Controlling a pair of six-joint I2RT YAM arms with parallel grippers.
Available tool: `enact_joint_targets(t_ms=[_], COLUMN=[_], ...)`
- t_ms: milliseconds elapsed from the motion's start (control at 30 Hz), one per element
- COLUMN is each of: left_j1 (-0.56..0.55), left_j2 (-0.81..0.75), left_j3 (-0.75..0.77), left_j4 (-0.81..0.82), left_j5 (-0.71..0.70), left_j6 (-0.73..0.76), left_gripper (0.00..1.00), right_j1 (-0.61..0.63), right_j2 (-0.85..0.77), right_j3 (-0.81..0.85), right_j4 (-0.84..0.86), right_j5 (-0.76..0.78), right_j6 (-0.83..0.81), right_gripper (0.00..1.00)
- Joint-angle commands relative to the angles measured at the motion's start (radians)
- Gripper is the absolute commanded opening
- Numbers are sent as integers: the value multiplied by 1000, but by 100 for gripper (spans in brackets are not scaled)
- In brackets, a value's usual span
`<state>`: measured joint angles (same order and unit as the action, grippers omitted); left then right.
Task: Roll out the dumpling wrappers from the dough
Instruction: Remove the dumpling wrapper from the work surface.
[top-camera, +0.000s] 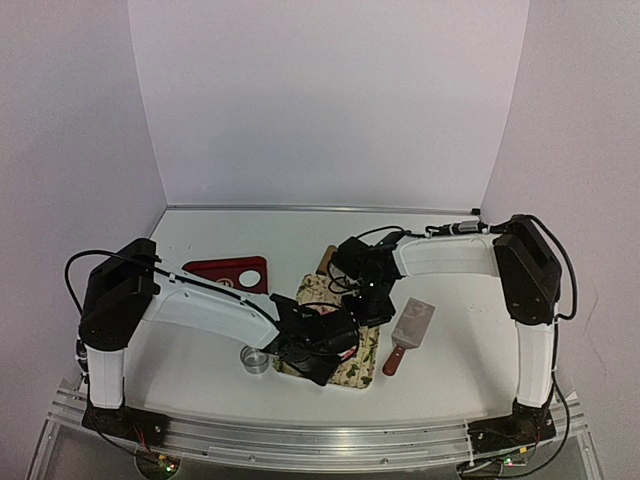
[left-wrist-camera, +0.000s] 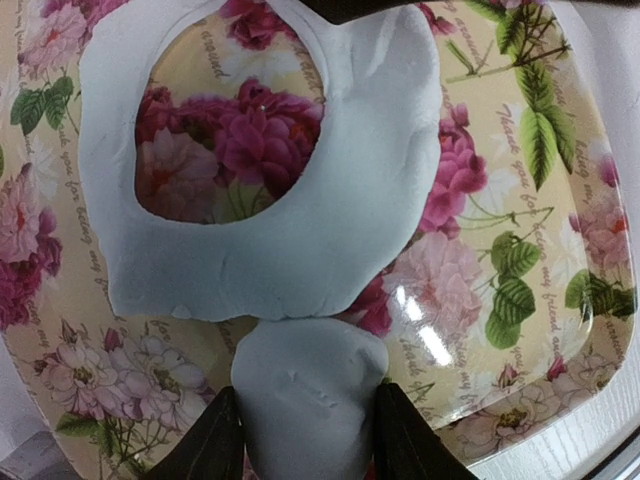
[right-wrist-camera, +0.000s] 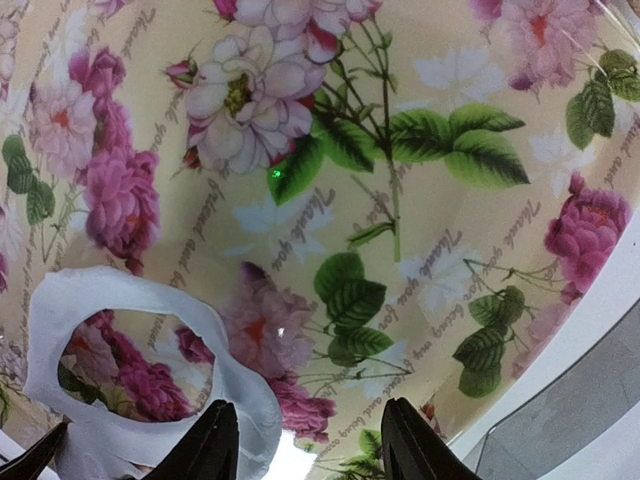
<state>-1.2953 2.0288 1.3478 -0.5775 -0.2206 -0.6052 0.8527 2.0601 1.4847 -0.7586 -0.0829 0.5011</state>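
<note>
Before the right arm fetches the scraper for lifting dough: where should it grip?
Probably the reddish handle, from above, jaws across it: the scraper lies flat on the table, its thin metal blade too flat to pinch, the handle pointing toward the arms.

Soft, even light fills the overhead view, with faint shadows on the worktop (top-camera: 450, 380). Wrist views bend at their edges; white glare streaks the glossy floral tray (left-wrist-camera: 470, 270).

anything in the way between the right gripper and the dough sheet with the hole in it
Nothing visible does. The right gripper hangs with open jaws over the floral tray, and the holed dough sheet lies right by one finger, with nothing over it. The left gripper holds the small dough lump.
</note>
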Motion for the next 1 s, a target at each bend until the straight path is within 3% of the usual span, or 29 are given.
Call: enact_joint_targets(t_ms=[0, 400, 700, 967], left_j1=[-4, -3, -4, -4], left_j2=[38, -28, -70, -94], left_j3=[-58, -147, -221, -235], left_j4=[-76, -40, -48, -23], left_j5=[53, 45, 54, 62], left_j6=[0, -43, -62, -53], left_gripper=[43, 43, 43, 43], right_j1=[32, 35, 19, 1], right_j2=[46, 120, 89, 101], right_j3=[27, -17, 1, 43], right_j4=[-27, -92, -142, -147], right_j5=[38, 153, 267, 257], right_j6=[-7, 7, 32, 23], right_gripper=[32, 28, 28, 27])
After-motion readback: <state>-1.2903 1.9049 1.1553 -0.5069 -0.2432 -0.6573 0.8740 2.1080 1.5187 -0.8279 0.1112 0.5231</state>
